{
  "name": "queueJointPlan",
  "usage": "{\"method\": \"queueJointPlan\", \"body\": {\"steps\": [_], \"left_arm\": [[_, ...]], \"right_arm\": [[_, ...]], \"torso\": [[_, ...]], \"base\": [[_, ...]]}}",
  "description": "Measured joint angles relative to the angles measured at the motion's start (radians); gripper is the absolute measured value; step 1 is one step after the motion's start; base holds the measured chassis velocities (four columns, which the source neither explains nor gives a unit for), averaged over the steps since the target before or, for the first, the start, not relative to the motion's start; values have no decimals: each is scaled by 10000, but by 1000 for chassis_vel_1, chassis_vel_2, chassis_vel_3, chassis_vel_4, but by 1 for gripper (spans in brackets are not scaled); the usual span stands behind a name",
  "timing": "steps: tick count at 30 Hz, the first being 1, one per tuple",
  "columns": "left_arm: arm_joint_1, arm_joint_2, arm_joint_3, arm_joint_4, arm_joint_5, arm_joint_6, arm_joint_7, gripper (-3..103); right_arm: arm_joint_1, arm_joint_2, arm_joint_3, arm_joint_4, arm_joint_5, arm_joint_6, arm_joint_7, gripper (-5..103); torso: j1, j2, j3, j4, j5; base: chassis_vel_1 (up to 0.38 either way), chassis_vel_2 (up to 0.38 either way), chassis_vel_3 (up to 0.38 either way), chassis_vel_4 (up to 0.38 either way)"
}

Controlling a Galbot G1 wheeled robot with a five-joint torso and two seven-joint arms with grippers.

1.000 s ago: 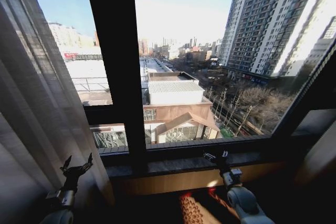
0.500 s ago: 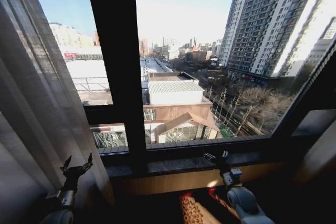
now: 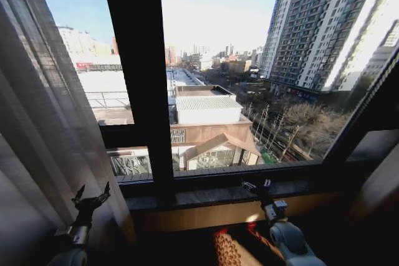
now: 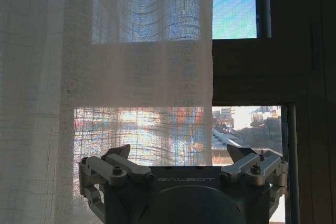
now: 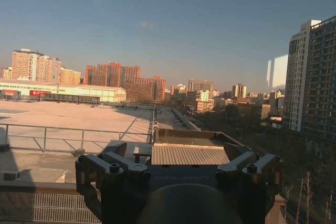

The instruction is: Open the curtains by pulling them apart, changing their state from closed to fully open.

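The sheer cream curtain [image 3: 43,123] hangs gathered at the left side of the window, its pleats running down to the floor. In the left wrist view the same curtain [image 4: 105,77] covers most of the glass, its edge ending beside the dark frame. My left gripper [image 3: 91,199] is open, low at the left, just in front of the curtain's lower part with nothing between its fingers [image 4: 118,157]. My right gripper [image 3: 257,185] is open above the sill, facing bare glass, and holds nothing; its fingers [image 5: 116,153] frame the city outside.
A thick dark window mullion [image 3: 140,79] stands in the middle, with a stone sill [image 3: 212,194] below it. A dark frame post [image 3: 368,110] slants at the right. City buildings lie beyond the glass.
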Motion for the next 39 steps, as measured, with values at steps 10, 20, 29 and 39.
{"method": "queueJointPlan", "body": {"steps": [10, 20, 29, 39], "left_arm": [[0, 0, 0, 0, 0, 0, 0, 100], [0, 0, 0, 0, 0, 0, 0, 100], [0, 0, 0, 0, 0, 0, 0, 100], [0, 0, 0, 0, 0, 0, 0, 100]], "right_arm": [[0, 0, 0, 0, 0, 0, 0, 100], [0, 0, 0, 0, 0, 0, 0, 100], [0, 0, 0, 0, 0, 0, 0, 100], [0, 0, 0, 0, 0, 0, 0, 100]], "torso": [[0, -1, 0, 0, 0], [0, 0, 0, 0, 0], [0, 0, 0, 0, 0], [0, 0, 0, 0, 0]], "base": [[0, 0, 0, 0], [0, 0, 0, 0], [0, 0, 0, 0], [0, 0, 0, 0]]}}
